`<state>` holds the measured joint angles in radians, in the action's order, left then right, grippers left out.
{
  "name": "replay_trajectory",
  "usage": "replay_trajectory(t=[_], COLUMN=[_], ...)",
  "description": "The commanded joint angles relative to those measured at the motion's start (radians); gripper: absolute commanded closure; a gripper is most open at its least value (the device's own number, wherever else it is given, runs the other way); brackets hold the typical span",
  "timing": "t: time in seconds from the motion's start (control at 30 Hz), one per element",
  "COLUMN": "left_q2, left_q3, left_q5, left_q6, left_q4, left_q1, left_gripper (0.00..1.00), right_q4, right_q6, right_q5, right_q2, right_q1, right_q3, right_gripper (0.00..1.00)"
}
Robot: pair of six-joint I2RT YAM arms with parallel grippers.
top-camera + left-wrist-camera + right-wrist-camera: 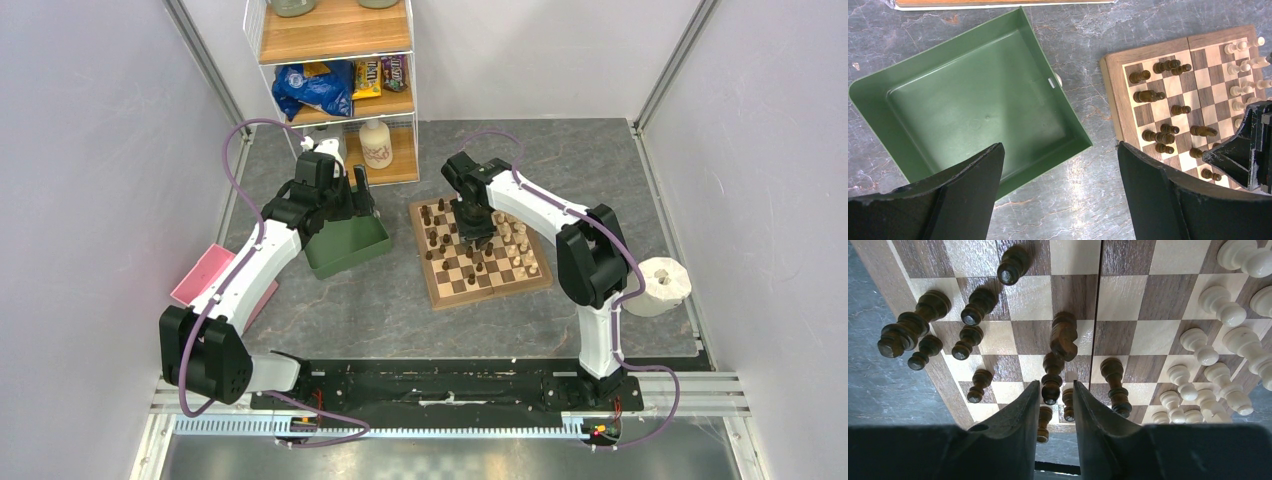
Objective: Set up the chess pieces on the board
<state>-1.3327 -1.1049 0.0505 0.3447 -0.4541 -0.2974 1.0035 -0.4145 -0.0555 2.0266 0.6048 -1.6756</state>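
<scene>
Overhead: board point(493, 291) on the desk point(380, 300), right of the green tray point(345, 250). Only the right wrist view shows the right pincer point(1056, 383) narrowly parted astride a dark piece point(1051, 375). Left pincer point(1060, 147): spread wide above the tray.

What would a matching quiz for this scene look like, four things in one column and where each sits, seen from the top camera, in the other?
Things:
1. green tray
2. dark brown pieces
3. cream pieces
4. white roll

Places:
A. right side of the board
B. off the board, far right
C. mostly left side of the board
D. left of the board, below the left gripper

Pairs: 1-D, 2-C, 3-A, 4-B
</scene>
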Motion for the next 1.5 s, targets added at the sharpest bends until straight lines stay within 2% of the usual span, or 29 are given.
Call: replay_trajectory(t=[0.0, 0.23, 0.47, 0.73, 1.13, 1.47], left_q2=[-0.005, -0.004, -0.002, -0.001, 0.009, 0.005], left_q3=[0.005, 0.007, 0.007, 0.007, 0.011, 0.010], left_q5=[-0.005, -0.008, -0.006, -0.006, -0.009, -0.015], left_q6=[0.021, 0.023, 0.021, 0.023, 0.021, 0.024], left_q4=[0.037, 0.039, 0.038, 0.037, 0.037, 0.037], left_q1=[0.006, 0.005, 0.005, 0.004, 0.005, 0.005], left_gripper=[0.09, 0.09, 0.09, 0.09, 0.09, 0.09], right_q4=[0.016, 0.015, 0.035, 0.053, 0.037, 0.063], right_q6=[0.010, 0.016, 0.019, 0.032, 0.033, 0.037], right_q5=[-0.015, 0.006, 0.019, 0.046, 0.052, 0.052], right_q2=[-0.004, -0.005, -0.031, -0.088, 0.102, 0.191], right_q1=[0.000, -0.002, -0.001, -0.001, 0.000, 0.030], right_q3=[-0.006, -0.002, -0.030, -0.178, -0.449, -0.536], right_gripper=[0.62, 0.70, 0.88, 0.89, 0.88, 0.88])
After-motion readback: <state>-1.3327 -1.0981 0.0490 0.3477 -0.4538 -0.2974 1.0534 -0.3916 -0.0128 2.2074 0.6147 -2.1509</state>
